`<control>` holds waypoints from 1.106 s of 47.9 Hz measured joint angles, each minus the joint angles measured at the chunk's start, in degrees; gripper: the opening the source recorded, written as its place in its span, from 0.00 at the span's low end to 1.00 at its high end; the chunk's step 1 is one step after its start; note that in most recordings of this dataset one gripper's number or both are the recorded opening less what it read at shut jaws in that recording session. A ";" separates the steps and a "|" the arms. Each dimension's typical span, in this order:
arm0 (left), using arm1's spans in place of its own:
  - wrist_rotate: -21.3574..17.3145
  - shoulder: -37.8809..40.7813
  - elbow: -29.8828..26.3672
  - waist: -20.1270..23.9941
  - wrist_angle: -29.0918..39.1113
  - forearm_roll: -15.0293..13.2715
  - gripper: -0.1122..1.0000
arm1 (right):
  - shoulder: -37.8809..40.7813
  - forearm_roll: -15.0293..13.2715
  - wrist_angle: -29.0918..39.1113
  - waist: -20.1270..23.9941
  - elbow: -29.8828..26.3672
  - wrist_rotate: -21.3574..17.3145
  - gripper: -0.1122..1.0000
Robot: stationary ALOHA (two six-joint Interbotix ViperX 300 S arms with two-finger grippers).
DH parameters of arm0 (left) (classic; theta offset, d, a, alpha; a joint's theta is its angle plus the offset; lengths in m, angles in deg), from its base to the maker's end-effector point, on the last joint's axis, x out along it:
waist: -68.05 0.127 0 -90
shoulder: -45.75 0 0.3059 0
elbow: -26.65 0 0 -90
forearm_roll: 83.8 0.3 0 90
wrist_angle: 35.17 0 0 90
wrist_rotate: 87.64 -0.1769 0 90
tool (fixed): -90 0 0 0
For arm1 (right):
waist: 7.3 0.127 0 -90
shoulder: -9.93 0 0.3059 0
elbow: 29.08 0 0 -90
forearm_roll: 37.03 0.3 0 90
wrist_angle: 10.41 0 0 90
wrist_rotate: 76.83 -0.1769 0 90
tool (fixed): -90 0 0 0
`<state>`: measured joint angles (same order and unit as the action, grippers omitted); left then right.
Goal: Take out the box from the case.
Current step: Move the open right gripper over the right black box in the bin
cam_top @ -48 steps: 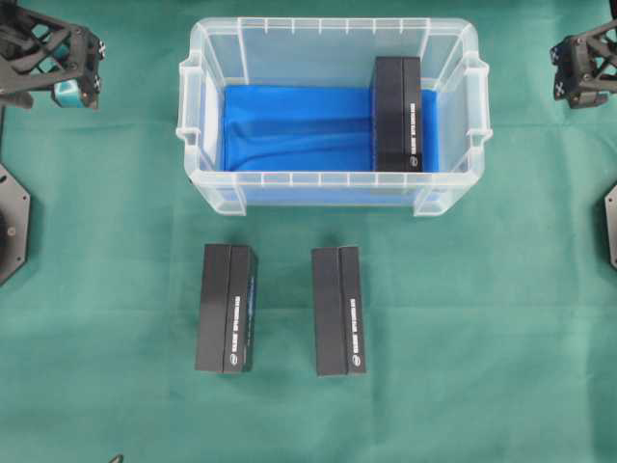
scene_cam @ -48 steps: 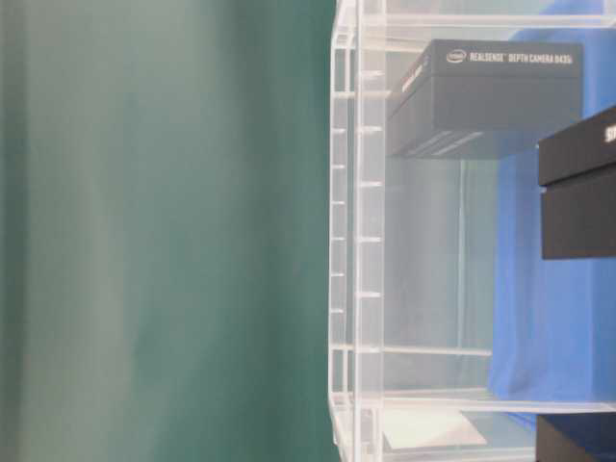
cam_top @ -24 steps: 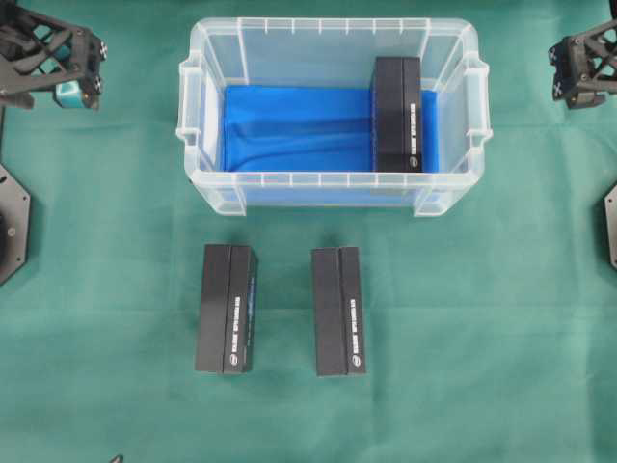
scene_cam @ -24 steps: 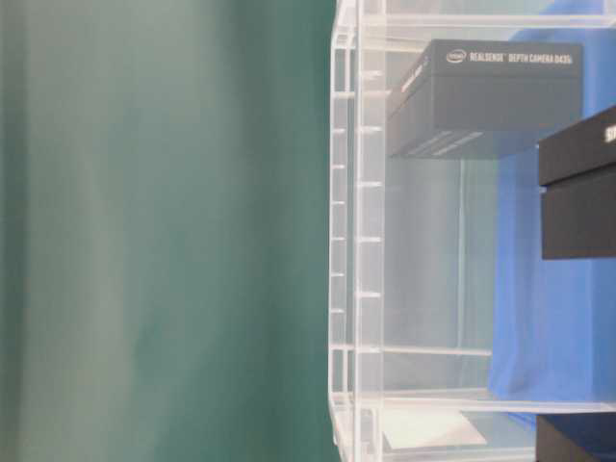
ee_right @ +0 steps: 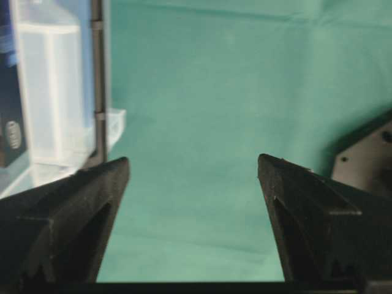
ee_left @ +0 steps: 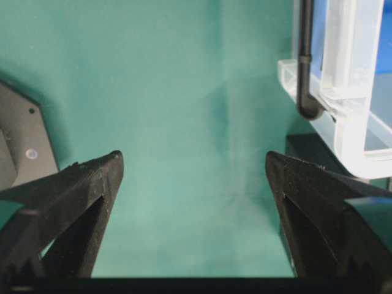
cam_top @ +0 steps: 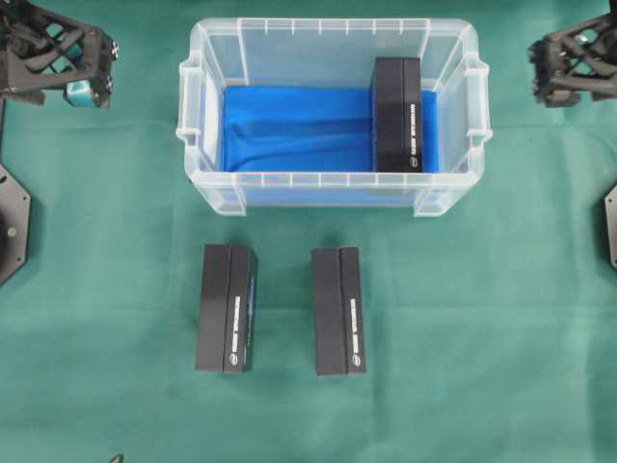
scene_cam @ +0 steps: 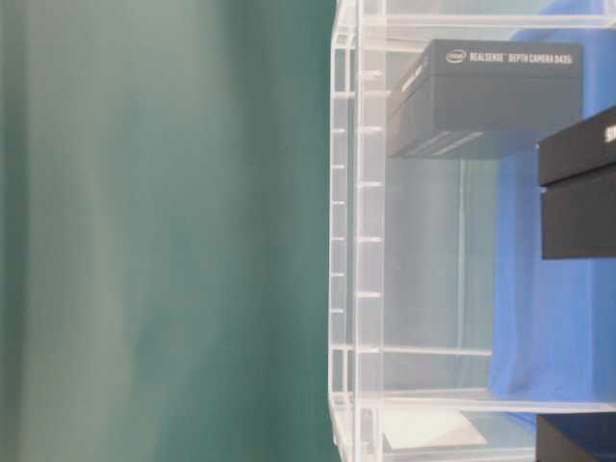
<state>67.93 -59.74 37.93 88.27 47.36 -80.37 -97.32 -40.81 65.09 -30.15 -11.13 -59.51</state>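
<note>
Clear case (cam_top: 328, 39), blue lining (cam_top: 294, 130); black box (cam_top: 397, 113).

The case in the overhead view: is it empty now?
No, one black box stands inside the case, at its right end on the blue lining.

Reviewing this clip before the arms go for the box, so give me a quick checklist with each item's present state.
1. One box is inside the case, at its right end: ok.
2. Nothing lies on top of that box: ok.
3. Left hand open and empty: ok.
4. Right hand open and empty: ok.
5. Either hand over the case: not ok, both hang outside its ends.
6. Green cloth has room beside the two boxes already out: ok.
</note>
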 measured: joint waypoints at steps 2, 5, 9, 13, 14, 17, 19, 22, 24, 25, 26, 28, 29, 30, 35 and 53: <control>-0.44 0.00 0.00 0.00 -0.09 0.00 1.00 | 1.05 0.18 -0.53 0.35 -0.79 0.00 0.87; -1.14 0.00 -0.09 0.00 -0.09 0.00 1.00 | 2.81 0.26 -1.14 0.88 -2.11 -0.09 0.87; -1.85 0.00 0.00 0.00 -0.09 0.00 1.00 | 5.89 0.53 -1.58 1.67 -4.22 -0.26 0.87; -2.46 0.09 -0.09 0.00 -0.09 -0.18 1.00 | 9.14 0.62 -1.85 2.46 -6.59 -0.88 0.87; -2.55 0.09 -0.09 0.00 -0.09 -0.18 1.00 | 9.76 0.62 -1.93 2.64 -7.12 -0.88 0.87; -2.81 0.09 0.00 0.00 -0.09 -0.44 1.00 | 11.87 0.62 -2.11 3.34 -8.96 -1.14 0.87; -2.99 0.00 -0.09 0.00 -0.09 -0.44 1.00 | 13.36 0.70 -2.46 3.69 -10.28 -1.32 0.87; -3.25 0.09 0.00 0.00 -0.18 -0.44 1.00 | 15.29 0.62 -2.90 4.31 -12.13 -1.49 0.87; -3.60 0.09 -0.09 0.00 -0.18 -0.44 1.00 | 16.70 0.62 -3.16 4.66 -13.36 -1.76 0.87; -3.78 0.09 -0.09 0.00 -0.18 -0.44 1.00 | 17.23 0.62 -3.16 4.83 -13.89 -2.20 0.87; -3.96 0.00 0.00 0.00 -0.18 -0.44 1.00 | 17.67 0.70 -3.34 5.01 -14.41 -2.29 0.87; -4.22 0.09 -0.09 0.00 -0.26 -0.44 1.00 | 18.81 0.62 -3.43 5.27 -15.56 -2.64 0.87; -4.13 0.09 -0.09 0.00 -0.18 -0.44 1.00 | 19.34 0.62 -3.52 5.45 -16.17 -2.90 0.87; -4.31 0.09 -0.09 0.00 -0.26 -0.44 1.00 | 19.95 0.62 -3.60 5.62 -16.70 -2.99 0.87; -4.66 0.00 -0.09 0.00 -0.26 -0.44 1.00 | 22.41 0.62 -3.87 6.42 -18.98 -3.25 0.87; -5.36 -0.26 -0.09 0.00 -0.26 -0.44 1.00 | 28.04 0.62 -3.96 7.47 -25.31 -3.34 0.87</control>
<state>62.57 -60.00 37.84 88.27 47.10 -80.81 -69.28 -40.20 61.14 -22.68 -36.44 -62.85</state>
